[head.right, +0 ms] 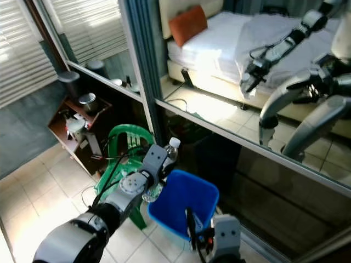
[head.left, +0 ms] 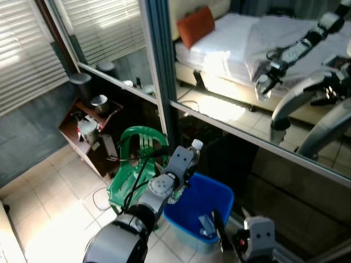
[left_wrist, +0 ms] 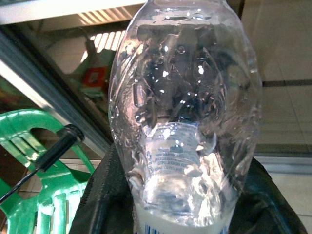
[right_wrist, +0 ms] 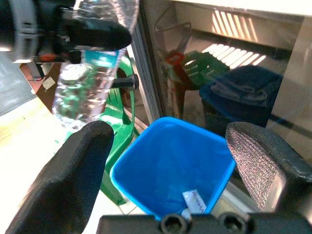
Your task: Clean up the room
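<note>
My left gripper (head.left: 185, 160) is shut on a clear plastic bottle (head.left: 195, 147) with a white cap, held upright and slightly tilted. It hangs over the left rim of a blue plastic bin (head.left: 233, 194) on the tiled floor. In the left wrist view the bottle (left_wrist: 185, 122) sits between the black pads (left_wrist: 97, 209). My right gripper (right_wrist: 170, 151) is open, low at the bin's near side, looking into the bin (right_wrist: 146, 161). A small wrapper (right_wrist: 195, 199) lies at the bin's bottom.
A green plastic chair (head.left: 134, 170) stands against the bin's left side. Behind both rises a grey frame post (head.left: 162, 71) with a glass wall that shows a bed and my own reflection. A low brown shelf (head.left: 82, 129) with cups stands at the left.
</note>
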